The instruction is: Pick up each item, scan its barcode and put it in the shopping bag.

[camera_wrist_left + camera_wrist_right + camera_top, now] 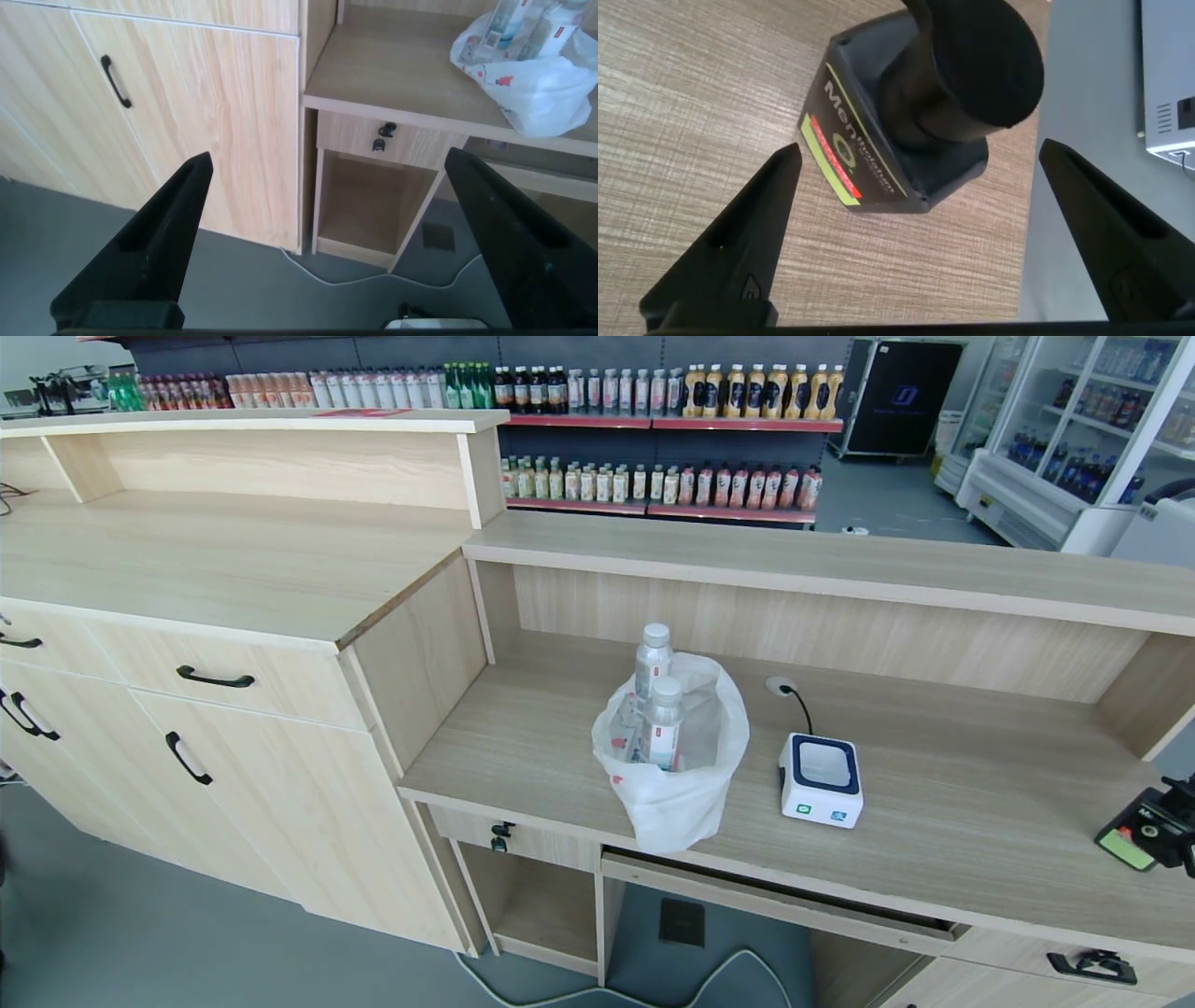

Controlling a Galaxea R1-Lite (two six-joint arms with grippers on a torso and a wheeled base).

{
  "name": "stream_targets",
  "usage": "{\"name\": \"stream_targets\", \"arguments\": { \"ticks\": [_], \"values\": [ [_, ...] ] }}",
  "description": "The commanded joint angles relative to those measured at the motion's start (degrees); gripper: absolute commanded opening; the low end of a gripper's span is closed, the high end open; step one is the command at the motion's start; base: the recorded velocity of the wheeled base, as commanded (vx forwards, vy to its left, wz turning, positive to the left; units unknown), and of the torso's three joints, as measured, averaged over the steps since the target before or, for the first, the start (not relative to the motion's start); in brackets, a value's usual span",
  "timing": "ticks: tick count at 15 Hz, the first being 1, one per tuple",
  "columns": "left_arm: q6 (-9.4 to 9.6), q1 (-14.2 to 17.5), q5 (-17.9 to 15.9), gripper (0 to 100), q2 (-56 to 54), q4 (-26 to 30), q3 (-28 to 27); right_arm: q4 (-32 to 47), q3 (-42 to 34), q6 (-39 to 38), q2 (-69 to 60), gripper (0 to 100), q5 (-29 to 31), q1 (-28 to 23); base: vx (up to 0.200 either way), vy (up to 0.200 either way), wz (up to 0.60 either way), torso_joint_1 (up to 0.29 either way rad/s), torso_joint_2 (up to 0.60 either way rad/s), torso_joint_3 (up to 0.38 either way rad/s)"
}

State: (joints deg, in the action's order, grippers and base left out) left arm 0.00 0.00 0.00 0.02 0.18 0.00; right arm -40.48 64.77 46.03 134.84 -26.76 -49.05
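Shopping bag sitting mid tabletop, two bottles standing inside, scanner just right of it. L end effector hanging spread above floor, near cabinet. R end effector hovering spread over black Mentholatum product at right tabletop edge.

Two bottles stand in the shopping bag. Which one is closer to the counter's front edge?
The front bottle, with red on its label; the other bottle stands directly behind it, toward the back panel of the counter. Both are upright in the white shopping bag.
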Motion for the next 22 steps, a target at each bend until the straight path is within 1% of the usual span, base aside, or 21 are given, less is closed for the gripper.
{"name": "stream_targets", "arguments": {
  "ticks": [1,11,12,18,19,20,21,22],
  "values": [
    [0.00,0.00,0.00,100,-0.02,-0.01,0.00,-0.03,0.18,0.02,0.16,100,0.04,0.45,0.000,0.000,0.00,0.000,0.00,0.000],
    [0.00,0.00,0.00,100,-0.02,-0.01,0.00,-0.21,0.71,-0.77,1.83,100,0.04,4.05,0.000,0.000,0.00,0.000,0.00,0.000],
    [0.00,0.00,0.00,100,-0.02,-0.01,0.00,-0.30,0.53,-0.59,1.83,0,0.04,4.23,0.000,0.000,0.00,0.000,0.00,0.000],
    [0.00,0.00,0.00,100,-0.02,-0.01,0.00,-0.47,0.36,-0.24,2.01,0,0.13,4.32,0.000,0.000,0.00,0.000,0.00,0.000],
    [0.00,0.00,0.00,100,-0.02,-0.01,0.00,-1.61,0.62,0.46,1.65,0,0.13,4.32,0.000,0.000,0.00,0.000,0.00,0.000],
    [0.00,0.00,0.00,100,-0.02,-0.01,0.00,-3.46,0.62,2.31,1.13,0,0.39,4.41,0.000,0.000,0.00,0.000,0.00,0.000],
    [0.00,0.00,0.00,100,-0.02,-0.01,0.00,-4.87,0.53,6.26,-0.81,0,0.39,4.67,0.000,0.000,0.00,0.000,0.00,0.000],
    [0.00,0.00,0.00,100,-0.02,-0.01,0.00,-4.69,-0.34,10.92,-4.85,0,0.39,4.93,0.000,0.000,0.00,0.000,0.00,0.000]
  ]
}}
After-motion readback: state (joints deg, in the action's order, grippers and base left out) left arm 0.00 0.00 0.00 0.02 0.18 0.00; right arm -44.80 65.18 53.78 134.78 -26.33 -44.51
